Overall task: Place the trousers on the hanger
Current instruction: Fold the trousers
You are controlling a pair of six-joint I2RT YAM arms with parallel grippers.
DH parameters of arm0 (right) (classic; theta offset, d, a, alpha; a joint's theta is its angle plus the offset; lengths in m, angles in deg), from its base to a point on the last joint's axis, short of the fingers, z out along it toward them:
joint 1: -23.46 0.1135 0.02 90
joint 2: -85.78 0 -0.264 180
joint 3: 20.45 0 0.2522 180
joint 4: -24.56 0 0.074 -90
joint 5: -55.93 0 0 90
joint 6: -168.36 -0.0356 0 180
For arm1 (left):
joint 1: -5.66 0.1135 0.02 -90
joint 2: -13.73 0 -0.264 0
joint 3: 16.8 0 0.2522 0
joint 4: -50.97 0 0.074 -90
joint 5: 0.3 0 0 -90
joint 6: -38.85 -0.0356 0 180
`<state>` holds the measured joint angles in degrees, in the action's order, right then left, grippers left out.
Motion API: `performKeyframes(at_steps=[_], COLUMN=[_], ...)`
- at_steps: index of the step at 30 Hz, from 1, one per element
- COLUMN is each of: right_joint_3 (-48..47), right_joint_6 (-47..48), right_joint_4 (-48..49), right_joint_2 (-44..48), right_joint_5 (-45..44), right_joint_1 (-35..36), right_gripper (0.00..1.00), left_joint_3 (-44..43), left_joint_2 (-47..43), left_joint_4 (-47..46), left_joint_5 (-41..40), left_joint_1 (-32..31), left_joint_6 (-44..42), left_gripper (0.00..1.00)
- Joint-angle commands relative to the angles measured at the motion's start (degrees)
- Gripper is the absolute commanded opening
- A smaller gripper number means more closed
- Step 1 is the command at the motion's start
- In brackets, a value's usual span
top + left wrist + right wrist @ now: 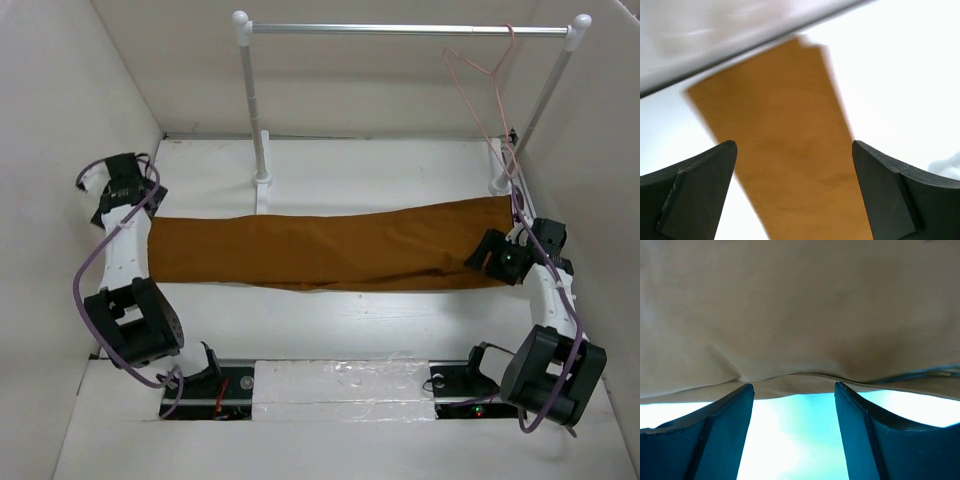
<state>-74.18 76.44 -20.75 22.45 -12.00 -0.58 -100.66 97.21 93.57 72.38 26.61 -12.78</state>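
Note:
The rust-brown trousers (330,250) lie flat across the table from left to right. The pink wire hanger (482,85) hangs by its hook from the silver rail at the back right. My left gripper (128,195) hovers above the trousers' left end, open; the left wrist view shows the cloth (785,145) below between the fingers. My right gripper (497,255) is open at the trousers' right end, low on the table, its fingertips at the edge of the cloth (800,330). A bit of striped lining (940,373) shows there.
A silver rail (400,30) on two white posts (255,110) stands at the back of the table. White walls close in on the left, right and back. A white taped strip (340,385) lies between the arm bases.

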Motion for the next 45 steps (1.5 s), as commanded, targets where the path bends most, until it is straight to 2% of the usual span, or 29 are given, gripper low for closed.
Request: performKeyframes(at_steps=[1, 2, 3, 5, 6, 8, 11, 13, 16, 18, 19, 20, 21, 22, 28, 30, 32, 35, 39, 40, 42, 45], right_joint_3=[-1.8, -2.0, -1.8, 0.8, 1.9, 2.8, 3.1, 3.4, 4.5, 5.2, 5.8, 6.2, 7.6, 8.4, 13.0, 13.4, 10.9, 5.9, 5.2, 5.9, 6.7, 7.5], right_joint_6=[-4.7, -4.7, -4.0, -4.6, -4.3, -3.7, -4.8, -7.3, -11.4, -12.1, -12.3, -11.6, -10.9, -10.3, -4.1, -3.4, -2.4, 0.2, 3.0, 2.5, 0.3, -3.1], right_joint_4=[0.8, 0.4, 0.3, 3.1, 3.9, 5.0, 10.1, 14.0, 19.2, 19.5, 19.3, 17.9, 17.2, 16.3, 4.1, 4.3, 1.6, -3.2, -0.5, 1.3, 6.3, 13.4], right_joint_2=[1.3, 1.5, 1.5, 1.8, 1.5, 0.6, -1.8, -5.3, -10.3, -12.2, -12.9, -12.5, -11.9, -11.0, 6.1, 11.7, 12.3, 9.1, 7.3, 5.3, 1.0, -4.9], right_joint_5=[4.9, 4.8, 3.4, 1.9, 1.7, 1.5, -0.1, 0.8, -1.0, -2.1, -2.8, -3.4, -4.2, -4.5, -7.7, -5.7, -4.6, -7.3, -10.4, -9.9, -4.1, -0.5], right_joint_1=[-1.7, -2.2, -3.0, -5.8, -7.6, -11.6, -12.9, -13.4, -13.4, -14.1, -14.6, -14.6, -15.6, -16.9, -22.3, -22.3, -22.3, -23.2, -29.9, -30.5, -32.6, -32.6], right_gripper=[0.72, 0.72, 0.72, 0.72, 0.73, 0.75, 0.84, 0.88, 0.89, 0.71, 0.57, 0.27, 0.11, 0.01, 0.00, 0.44, 0.76, 0.88, 0.92, 0.93, 0.95, 0.96], left_joint_3=[-5.9, -5.7, -5.4, -1.5, 0.1, 4.0, 7.3, 8.8, 8.9, 10.6, 13.1, 14.8, 16.0, 18.3, 27.0, 27.8, 26.9, 22.7, 19.5, 18.4, 17.3, 16.1], left_joint_2=[-4.1, -4.7, -5.1, -5.7, -5.9, -5.1, -1.1, 2.9, 9.6, 11.4, 11.4, 11.1, 10.3, 9.8, 0.9, -3.6, -5.6, -7.8, -11.3, -12.0, -13.3, -11.5], left_joint_4=[3.3, 2.7, 1.6, -0.9, -3.6, -6.6, -11.8, -15.3, -14.2, -14.1, -14.5, -15.3, -15.6, -15.2, -13.5, -13.4, -12.9, -11.0, -12.4, -13.1, -16.4, -17.3], left_joint_5=[-5.0, -5.9, -5.8, 1.3, 2.5, 6.3, 14.1, 14.3, 14.3, 14.3, 15.0, 15.6, 15.7, 15.3, 12.1, 12.7, 15.0, 16.3, 16.5, 16.5, 15.7, 15.4], left_joint_1=[-12.3, -12.3, -19.9, -27.1, -34.3, -39.6, -41.5, -41.0, -38.6, -35.3, -34.2, -32.3, -31.5, -30.6, -25.0, -25.0, -25.6, -30.2, -38.9, -41.1, -48.7, -51.9], left_joint_6=[-2.5, -2.5, -4.4, -5.1, -3.8, -2.3, 0.2, -1.4, -1.7, -1.6, -1.7, -2.4, -2.5, -2.6, -2.1, -1.3, 0.0, 0.0, -0.9, -0.9, -1.5, -1.7], left_gripper=[0.93, 0.89, 0.83, 0.80, 0.75, 0.71, 0.71, 0.71, 0.70, 0.69, 0.69, 0.69, 0.69, 0.70, 0.71, 0.71, 0.72, 0.73, 0.70, 0.67, 0.51, 0.45])
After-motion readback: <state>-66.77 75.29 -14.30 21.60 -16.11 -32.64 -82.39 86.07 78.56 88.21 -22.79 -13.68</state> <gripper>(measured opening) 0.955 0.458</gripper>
